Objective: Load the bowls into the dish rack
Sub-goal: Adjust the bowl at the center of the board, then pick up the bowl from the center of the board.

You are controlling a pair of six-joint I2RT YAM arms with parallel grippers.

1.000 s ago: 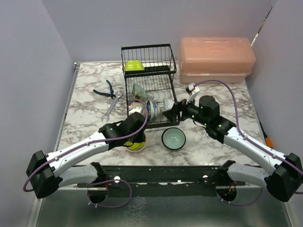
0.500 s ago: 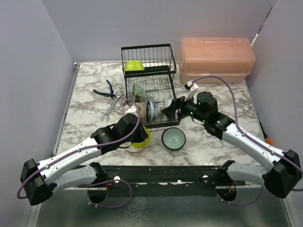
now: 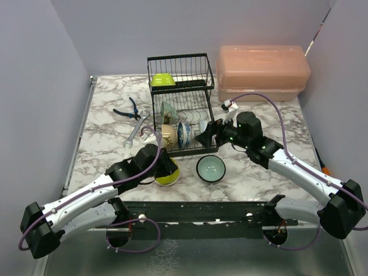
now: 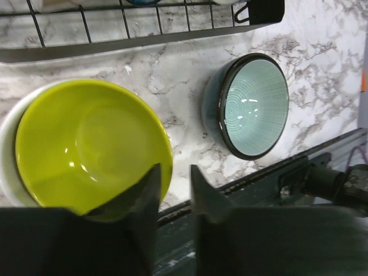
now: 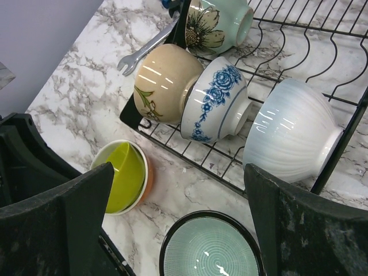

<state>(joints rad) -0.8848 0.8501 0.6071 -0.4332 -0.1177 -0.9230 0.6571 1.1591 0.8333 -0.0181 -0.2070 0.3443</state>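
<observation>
The rack (image 3: 179, 68) stands mid-table (image 3: 106, 141) toward 12 o'clock. At its 7 o'clock a green bowl (image 4: 86, 149) sits nested in a white bowl (image 4: 7, 167). At its 5 o'clock the teal bowl (image 4: 253, 106) sits upright, apart from that pair. The left gripper (image 4: 172, 183) hangs at the green bowl's near rim, jaws parted by a narrow slit and pinching nothing, with one fingertip overlapping the rim. The right gripper (image 5: 179, 169) is spread wide and empty over the rack's near edge. On the lower tier, tipped on their sides, lie a flowered bowl (image 5: 218, 20), a beige bowl (image 5: 167, 80) touching a blue bowl (image 5: 215, 100), and a ribbed bowl (image 5: 293, 129) at the blue one's 3 o'clock. A second green bowl (image 3: 163, 79) rests on the upper shelf. A pink box (image 3: 261, 72) stands at the rack's 2 o'clock, and pliers (image 3: 127, 109) and a wrench (image 3: 136, 131) lie at its 9 o'clock.
</observation>
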